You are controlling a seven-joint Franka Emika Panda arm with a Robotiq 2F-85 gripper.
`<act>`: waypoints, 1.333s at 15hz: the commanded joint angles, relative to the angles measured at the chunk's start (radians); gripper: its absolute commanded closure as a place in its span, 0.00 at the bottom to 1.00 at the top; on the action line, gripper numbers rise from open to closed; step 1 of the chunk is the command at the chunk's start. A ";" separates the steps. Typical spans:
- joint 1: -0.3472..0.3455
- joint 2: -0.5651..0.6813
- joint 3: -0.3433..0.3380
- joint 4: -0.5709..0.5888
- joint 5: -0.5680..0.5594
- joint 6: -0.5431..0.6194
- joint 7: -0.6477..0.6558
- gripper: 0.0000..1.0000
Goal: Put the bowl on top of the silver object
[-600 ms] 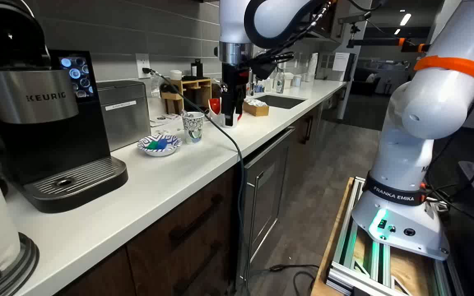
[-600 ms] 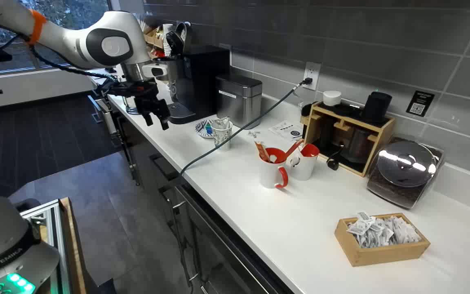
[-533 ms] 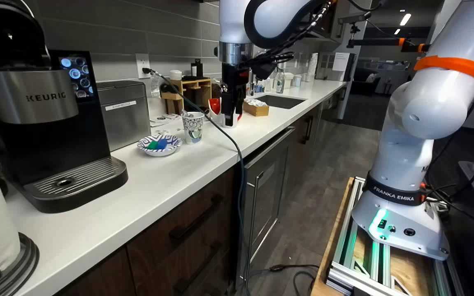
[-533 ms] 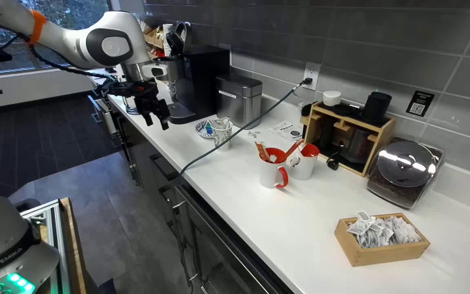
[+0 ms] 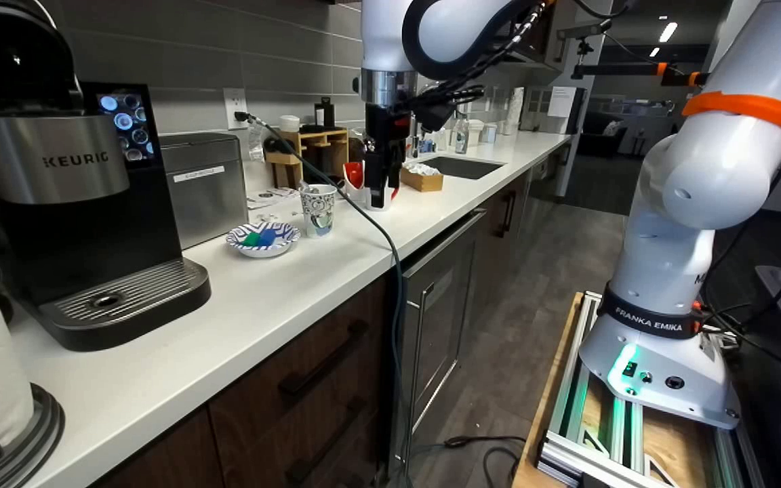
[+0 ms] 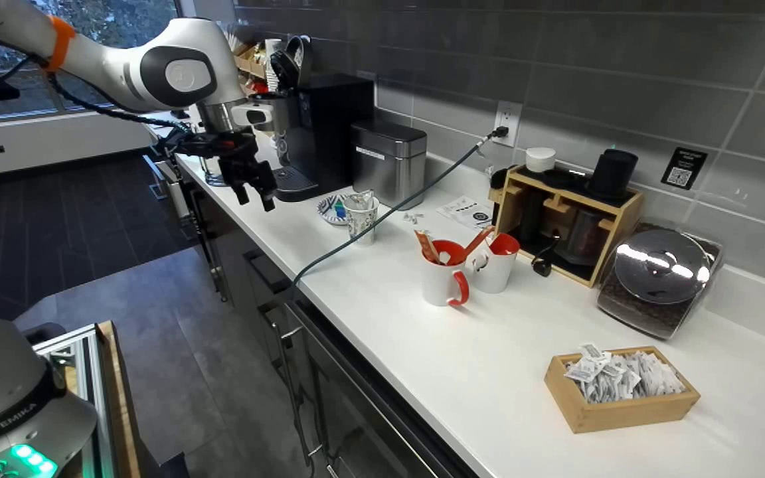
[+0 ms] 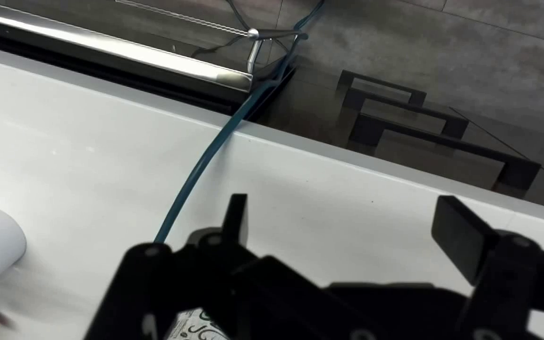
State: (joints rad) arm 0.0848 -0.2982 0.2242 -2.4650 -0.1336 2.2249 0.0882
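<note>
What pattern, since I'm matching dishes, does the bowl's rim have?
The bowl's rim has blue-and-white zigzags, clearest in an exterior view.

Arm [image 6: 120, 70] bent, gripper [image 7: 347, 230] downward, perhaps slightly tilted; fingers [image 7: 461, 238] spread wide.

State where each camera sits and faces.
Exterior view: by the coffee machine, looking toward the sink; arm and base show.
Exterior view: near the packet box, looking toward the coffee machine; arm and base show.
Wrist view: on the wrist, looking down at the counter's edge; open gripper shows.
Both exterior views share bowl and silver object.
</note>
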 commanded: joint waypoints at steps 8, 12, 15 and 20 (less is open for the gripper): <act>0.019 0.342 -0.009 0.425 0.057 -0.120 0.479 0.00; 0.051 0.352 -0.029 0.409 0.081 -0.081 0.495 0.00; 0.070 0.378 -0.028 0.425 0.096 -0.081 0.496 0.00; 0.064 0.384 -0.049 0.361 0.258 -0.002 0.662 0.00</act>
State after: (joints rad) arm 0.1365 0.0828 0.1975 -2.0492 0.0422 2.1562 0.6774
